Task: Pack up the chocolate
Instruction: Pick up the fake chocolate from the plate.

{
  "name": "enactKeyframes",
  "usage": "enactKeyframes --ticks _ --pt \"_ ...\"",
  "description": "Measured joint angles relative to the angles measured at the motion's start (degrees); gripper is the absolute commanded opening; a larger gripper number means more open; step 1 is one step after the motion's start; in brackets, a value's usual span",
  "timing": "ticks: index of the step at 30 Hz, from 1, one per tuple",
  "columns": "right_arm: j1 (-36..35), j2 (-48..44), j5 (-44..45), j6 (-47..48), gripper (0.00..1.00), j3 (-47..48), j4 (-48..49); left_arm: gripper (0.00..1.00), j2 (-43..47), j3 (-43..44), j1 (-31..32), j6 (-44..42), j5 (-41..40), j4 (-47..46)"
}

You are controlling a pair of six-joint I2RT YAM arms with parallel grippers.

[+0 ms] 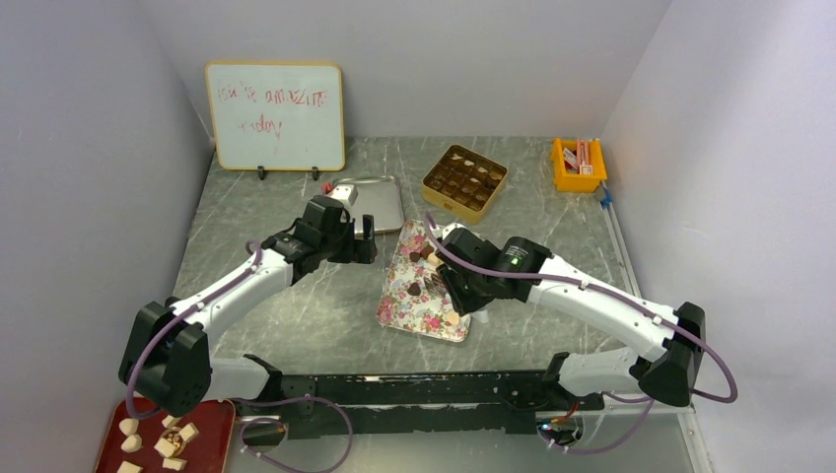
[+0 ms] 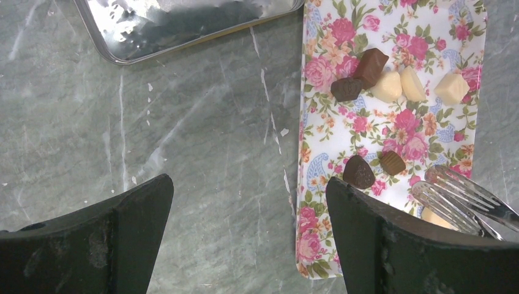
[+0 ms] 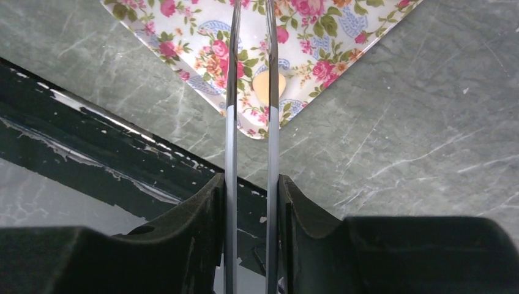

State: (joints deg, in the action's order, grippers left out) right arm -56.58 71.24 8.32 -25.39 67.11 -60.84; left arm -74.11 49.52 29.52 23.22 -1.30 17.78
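Right gripper (image 3: 251,187) clamps tongs (image 3: 232,122), tips near ridged brown chocolate in middle of floral tray (image 3: 343,37), probably to lift it. Left gripper (image 2: 248,196) wide, empty, waiting beside tray edge.

Left fingers (image 2: 92,245) stand spread wide, while right fingers (image 3: 183,245) are clamped partway shut on metal tongs (image 3: 231,153).

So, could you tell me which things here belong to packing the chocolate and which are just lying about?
For the job: chocolates, flowered tray they lie on, tongs in the right gripper, compartment tin.

Lying about: whiteboard, orange bin, metal tray (perhaps the tin's lid), red tray with beige chunks.
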Motion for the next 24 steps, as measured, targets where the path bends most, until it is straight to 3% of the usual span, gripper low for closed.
enactKeyframes --ticks 24 --pt "-3.1 5.9 5.1 -1.3 0.39 1.4 -1.0 1.00 -1.2 0.0 0.0 -1.2 0.0 -0.6"
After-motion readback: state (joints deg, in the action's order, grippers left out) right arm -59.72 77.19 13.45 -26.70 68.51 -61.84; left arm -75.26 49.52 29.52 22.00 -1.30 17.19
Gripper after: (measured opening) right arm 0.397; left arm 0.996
